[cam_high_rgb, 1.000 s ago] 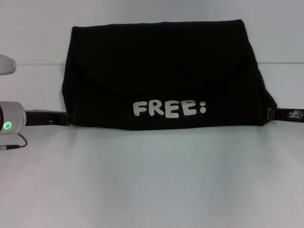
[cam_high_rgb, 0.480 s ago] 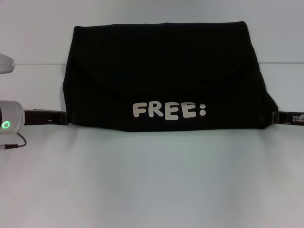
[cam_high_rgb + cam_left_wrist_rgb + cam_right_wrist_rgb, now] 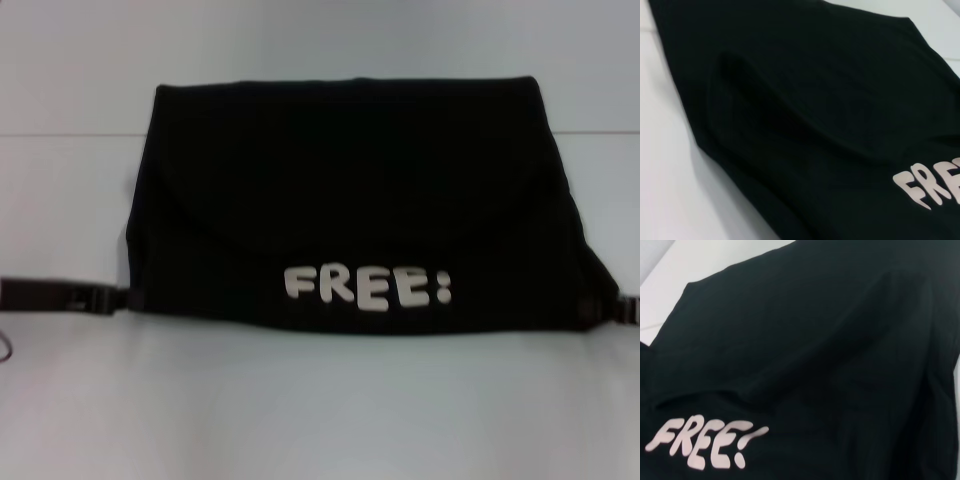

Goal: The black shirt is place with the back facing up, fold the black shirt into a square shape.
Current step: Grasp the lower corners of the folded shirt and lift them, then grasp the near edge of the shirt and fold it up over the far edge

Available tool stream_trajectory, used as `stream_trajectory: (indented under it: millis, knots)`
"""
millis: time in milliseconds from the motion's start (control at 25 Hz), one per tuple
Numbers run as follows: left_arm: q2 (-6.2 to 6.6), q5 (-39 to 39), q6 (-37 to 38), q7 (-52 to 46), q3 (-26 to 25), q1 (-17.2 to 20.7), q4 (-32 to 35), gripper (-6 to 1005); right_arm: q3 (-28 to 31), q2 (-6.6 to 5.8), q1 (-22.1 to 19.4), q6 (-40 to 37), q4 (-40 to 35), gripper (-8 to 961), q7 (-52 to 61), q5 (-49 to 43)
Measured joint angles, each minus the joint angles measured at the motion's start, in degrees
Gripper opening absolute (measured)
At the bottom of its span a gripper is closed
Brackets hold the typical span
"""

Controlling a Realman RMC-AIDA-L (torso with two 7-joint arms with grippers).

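Table (image 3: pixel 320 420) bears the black shirt (image 3: pixel 350 190), folded into a wide band, print (image 3: pixel 366 287) at its near edge. My left claw (image 3: pixel 118 297) pinches the shirt's near left corner; my right claw (image 3: pixel 607 308) pinches the near right corner, though whether each is truly clamped I cannot tell. Advised: move both corners level and together, keeping the hem taut.

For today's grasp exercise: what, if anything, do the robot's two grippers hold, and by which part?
Both hold the black shirt: the left gripper at its near left corner, the right gripper at its near right corner, by the lifted edge bearing the FREE print.
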Motion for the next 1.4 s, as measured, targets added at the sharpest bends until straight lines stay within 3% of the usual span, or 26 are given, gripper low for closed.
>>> stream_trajectory:
  millis: [280,800,1120,1400]
  knots:
    - [0.59,0.0,14.1,1.8,-5.3,3.8,3.4,60,1.9,-2.27,-5.8,-10.4,-0.2,40,-5.8,0.3]
    - [0.79,5.0,33.1,11.3,-12.8,8.5,3.3,67,3.6,-3.53,-14.5,-24.3,-0.4,41,-16.1,-0.4]
    - [0.21,7.4,36.2,13.2,-12.8,10.0,3.2,72,4.0,-3.41,-16.5,-29.0,-0.4,40,-17.6,-2.4]
    - [1.00,7.4,34.9,12.6,-12.3,6.4,2.6,76,6.5,-3.52,-14.2,-29.3,-1.1,40,-17.6,-2.3]
